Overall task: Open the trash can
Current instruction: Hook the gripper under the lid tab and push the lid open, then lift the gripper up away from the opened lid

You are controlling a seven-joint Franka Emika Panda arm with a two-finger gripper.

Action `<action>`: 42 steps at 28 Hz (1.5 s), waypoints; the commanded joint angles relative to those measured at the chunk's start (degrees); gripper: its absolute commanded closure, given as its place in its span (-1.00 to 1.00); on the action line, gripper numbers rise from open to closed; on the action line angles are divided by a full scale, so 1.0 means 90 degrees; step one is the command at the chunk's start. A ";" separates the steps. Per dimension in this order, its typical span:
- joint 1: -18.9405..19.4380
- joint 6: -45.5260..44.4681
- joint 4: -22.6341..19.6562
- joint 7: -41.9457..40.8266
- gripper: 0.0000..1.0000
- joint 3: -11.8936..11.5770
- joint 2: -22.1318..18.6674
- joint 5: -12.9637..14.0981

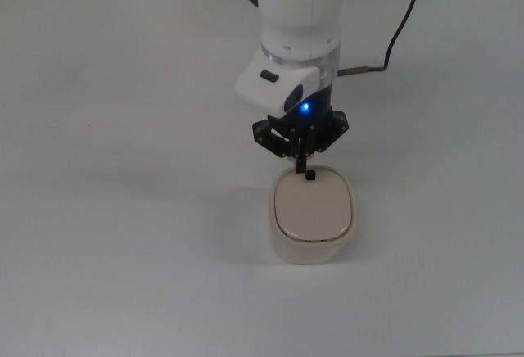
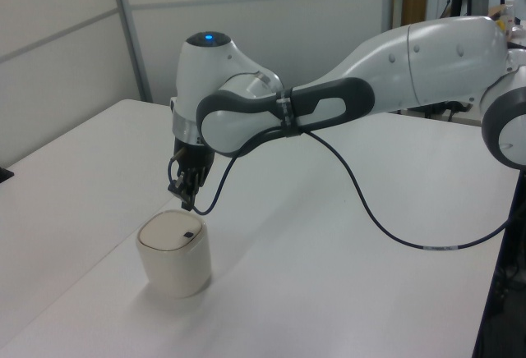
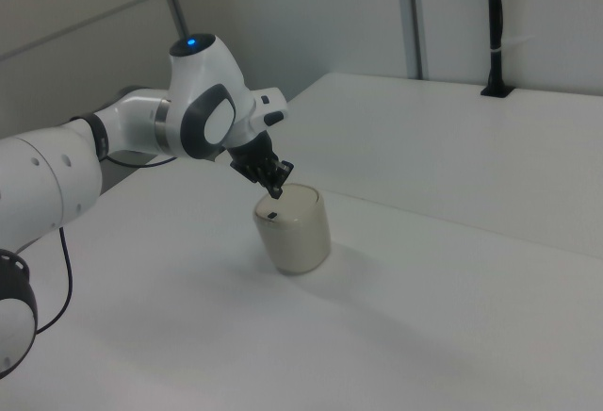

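The trash can [image 1: 313,218] [image 2: 174,259] [image 3: 297,232] is a small cream-beige bin standing on the white table, its flat lid down. A small black button [image 1: 310,175] [image 2: 189,236] [image 3: 271,215] sits near the lid's far edge in the top view. My gripper [image 1: 301,164] [image 2: 187,204] [image 3: 276,190] points down with its fingers shut together, empty. Its tip hangs just above the lid's button edge, a short gap over the button in the left view.
A black cable [image 1: 399,28] [image 2: 370,210] trails from the arm across the white table [image 1: 123,210]. A black post base [image 3: 497,89] stands at the table's far edge in the right view. Wall panels rise behind the table [image 2: 82,177].
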 commanded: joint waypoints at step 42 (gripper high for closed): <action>0.0337 0.0065 0.0022 0.0644 1.00 -0.0029 -0.0404 0.0267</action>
